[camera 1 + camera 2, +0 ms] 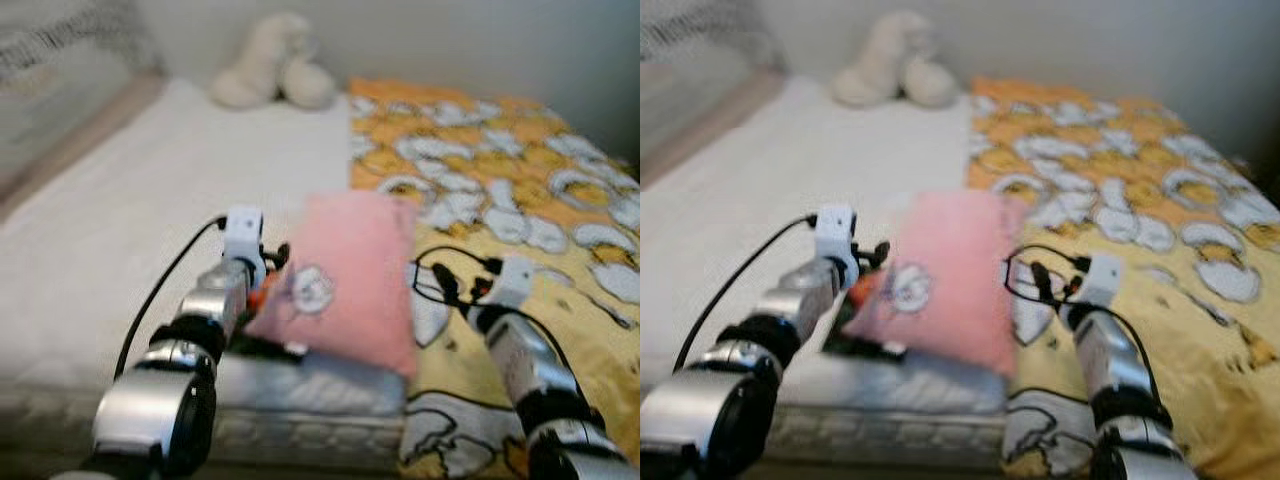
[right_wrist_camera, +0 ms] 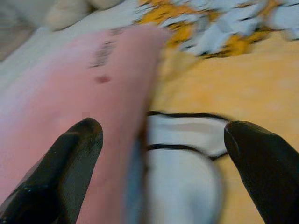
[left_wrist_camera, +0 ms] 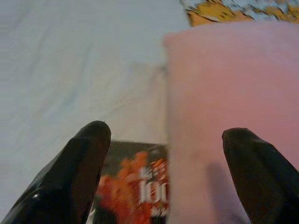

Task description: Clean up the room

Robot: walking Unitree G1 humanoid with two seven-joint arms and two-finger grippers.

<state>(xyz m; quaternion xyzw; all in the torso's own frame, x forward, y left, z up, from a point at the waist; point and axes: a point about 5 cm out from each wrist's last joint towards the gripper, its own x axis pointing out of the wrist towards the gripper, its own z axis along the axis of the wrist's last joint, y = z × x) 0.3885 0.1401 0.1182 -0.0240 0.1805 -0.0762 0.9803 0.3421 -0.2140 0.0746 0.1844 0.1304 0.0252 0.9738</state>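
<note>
Fingers spread on both: left gripper [image 3: 163, 172], right gripper [image 2: 163, 168] flank pink pillow [image 1: 345, 280] mid-frame | step: I'm lining up the pickup | next: I'd close in evenly, avoiding the book [image 3: 135, 191] beneath.

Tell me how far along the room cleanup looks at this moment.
Early. Nothing looks put away yet. In hand: the left pincer and right pincer, both open, flank the pink pillow on the bed. Left: the pillow, the red-and-black book beneath it, the plush toy, and the yellow blanket.
</note>
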